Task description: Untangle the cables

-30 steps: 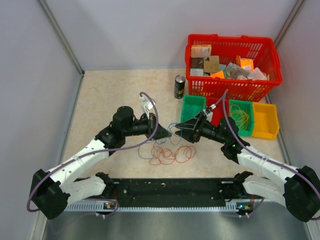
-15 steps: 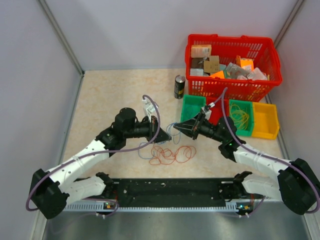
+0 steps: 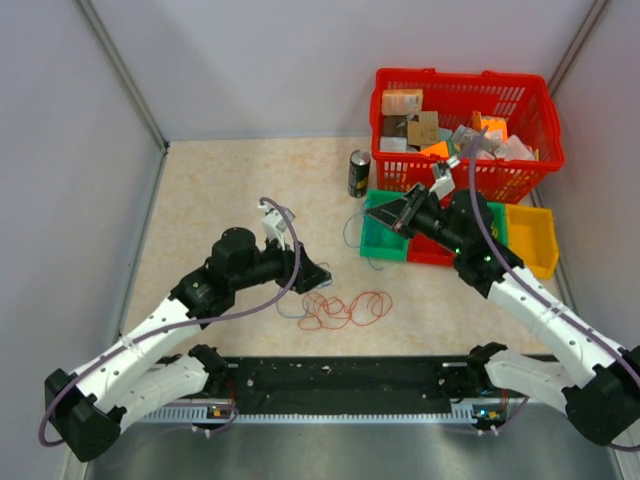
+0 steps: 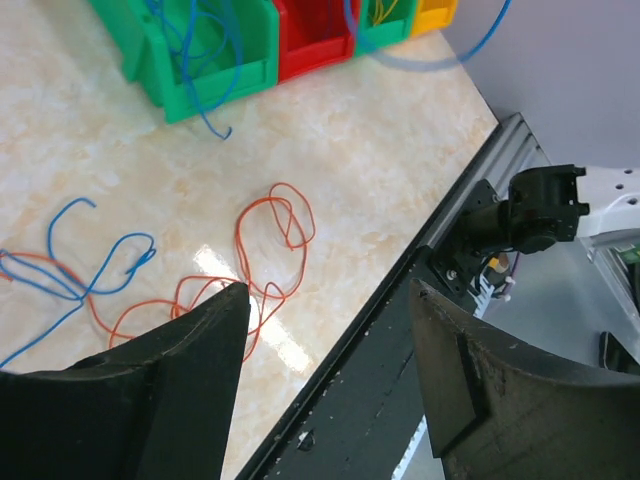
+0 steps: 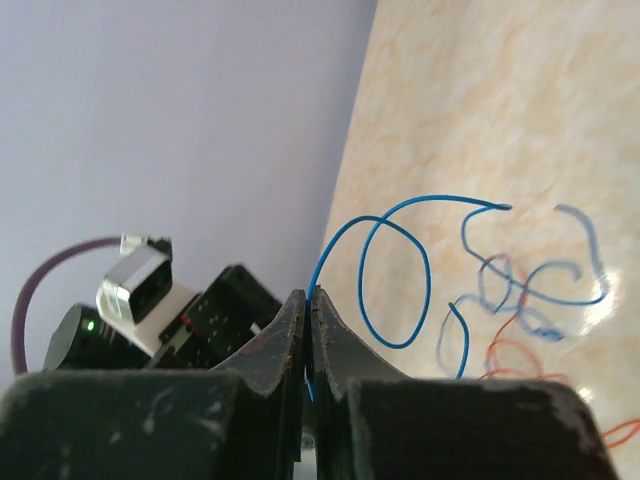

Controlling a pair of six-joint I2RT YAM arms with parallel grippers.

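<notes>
Closest in, just beyond the arm bases, a tangle of orange cables (image 3: 345,310) lies on the counter (image 3: 220,190), and a loose blue cable (image 4: 135,262) overlaps its left end. The left gripper (image 4: 328,295) hovers by that tangle, its jaws spread wide with nothing between them. Farther back and to the right, the right gripper (image 5: 308,298) hangs over the green bin (image 3: 385,248). Its jaws are pinched tight on a second blue cable (image 5: 440,198), which curls in open loops clear of the counter. This cable's strands hang over that green bin and its front wall. Beside it stand a red bin (image 3: 430,252), another green bin (image 3: 498,265) holding yellow cables (image 3: 482,235), and a yellow bin (image 3: 530,245). Behind them are a dark can (image 3: 358,173) and a red basket (image 3: 480,178) full of packages.
</notes>
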